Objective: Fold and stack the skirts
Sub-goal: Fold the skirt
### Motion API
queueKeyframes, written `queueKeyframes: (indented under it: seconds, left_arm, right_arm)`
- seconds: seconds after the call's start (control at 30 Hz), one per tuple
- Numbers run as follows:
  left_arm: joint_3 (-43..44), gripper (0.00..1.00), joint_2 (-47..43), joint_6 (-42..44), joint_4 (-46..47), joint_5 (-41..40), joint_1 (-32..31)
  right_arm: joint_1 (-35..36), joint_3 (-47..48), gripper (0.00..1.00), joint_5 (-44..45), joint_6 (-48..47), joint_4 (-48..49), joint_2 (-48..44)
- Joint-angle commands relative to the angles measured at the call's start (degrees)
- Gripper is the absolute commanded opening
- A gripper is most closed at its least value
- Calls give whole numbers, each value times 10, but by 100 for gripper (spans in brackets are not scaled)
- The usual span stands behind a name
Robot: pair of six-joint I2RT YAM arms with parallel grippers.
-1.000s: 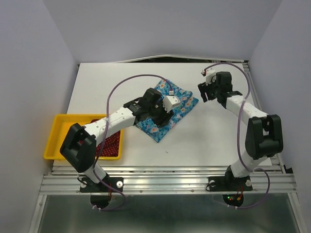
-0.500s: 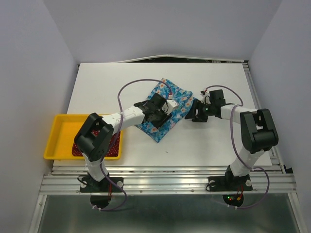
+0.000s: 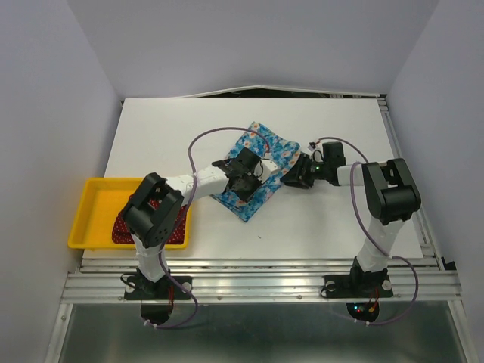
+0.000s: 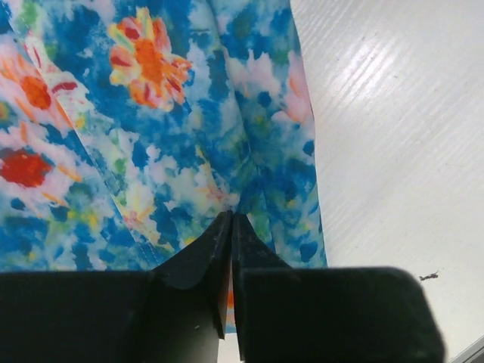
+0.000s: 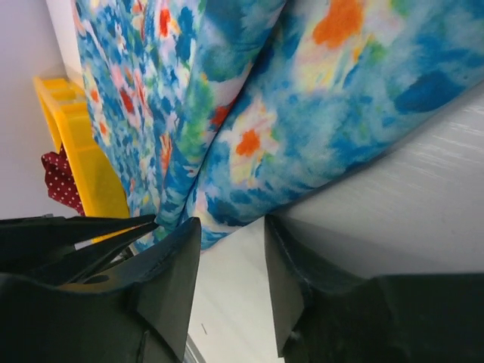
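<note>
Nearest to me, at the near left corner of the counter [image 3: 189, 125], sits the yellow tray [image 3: 94, 215]. The dark red skirt [image 3: 178, 227] with the tiny dots is bunched up in its right end, partly hidden under my left arm.

A bit further in, about the middle of the counter, the blue skirt [image 3: 281, 153] lies folded into a rough rectangle, turned so 1 corner points at the near edge. Both of my arms are down low at it.

My left gripper [image 4: 231, 219] is over the cloth from the left side, its 2 fingers pressed together. The tips pinch a crease close to the hem, and the flowered fabric puckers toward them. Bare counter shows just past that hem.

My right gripper [image 5: 231, 227] comes in from the right, low against the counter, with its fingers spread. The skirt's right edge lies just beyond the tips, and I can't tell if they touch it. Its wrist view looks across the cloth and catches the tray and a bit of dotted red beyond it.

The rest of the counter is plain white.
</note>
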Motion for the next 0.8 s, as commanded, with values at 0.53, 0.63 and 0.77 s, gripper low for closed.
queueKeyframes:
  seconds: [0.53, 0.63, 0.77]
  left_arm:
    - [-9, 0, -71, 31, -22, 67, -50]
    - [-2, 0, -76, 21, -22, 76, -56]
    - [5, 0, -67, 10, -20, 95, -64]
  right_arm:
    - [3, -14, 15, 61, -2, -20, 47]
    - [3, -19, 15, 66, -7, -23, 42]
    - [3, -25, 13, 74, -8, -24, 34]
